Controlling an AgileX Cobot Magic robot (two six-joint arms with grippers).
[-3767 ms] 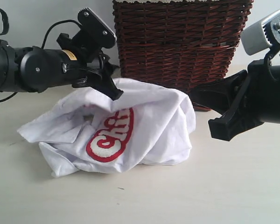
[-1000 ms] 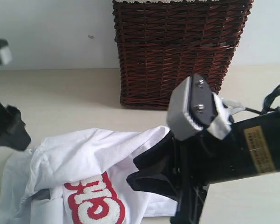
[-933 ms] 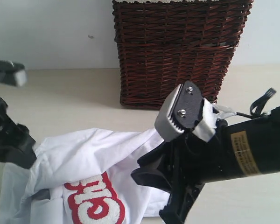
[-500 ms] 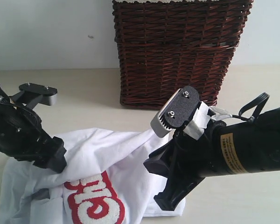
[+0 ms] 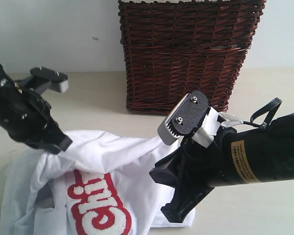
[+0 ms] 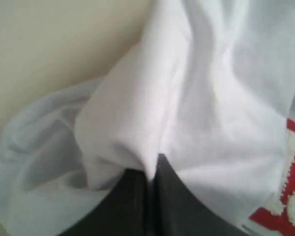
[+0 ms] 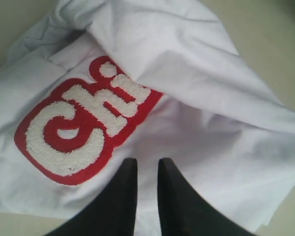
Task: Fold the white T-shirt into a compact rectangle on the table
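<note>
Closest to us, the white T-shirt (image 5: 118,169) lies crumpled on the table (image 5: 88,93), toward the near left, and its fuzzy white lettering (image 5: 98,208) ringed in red faces up at the front edge. We can read a "Ch" and an "i", the rest running out of view.

Just to the right, the right gripper (image 5: 164,197) points down at the shirt's right-hand edge, its black arm reaching in from the right. From its wrist we see the two dark fingers nearly together with a thin strip of white between them, tips over flat cloth just beside the lettering (image 7: 81,125). No fabric is caught there.

A little further back, on the left, the left gripper (image 5: 60,144) sits at the shirt's upper left corner. Its wrist view settles it: the jaws are clamped together on a fold of the white cloth (image 6: 137,123), which rises into a peak at the fingertips. From that peak the fabric drapes down toward the table on both sides.

Behind the shirt we have a stretch of pale cream tabletop, and at the back stands a dark brown wicker basket (image 5: 186,54) against a pale wall.
</note>
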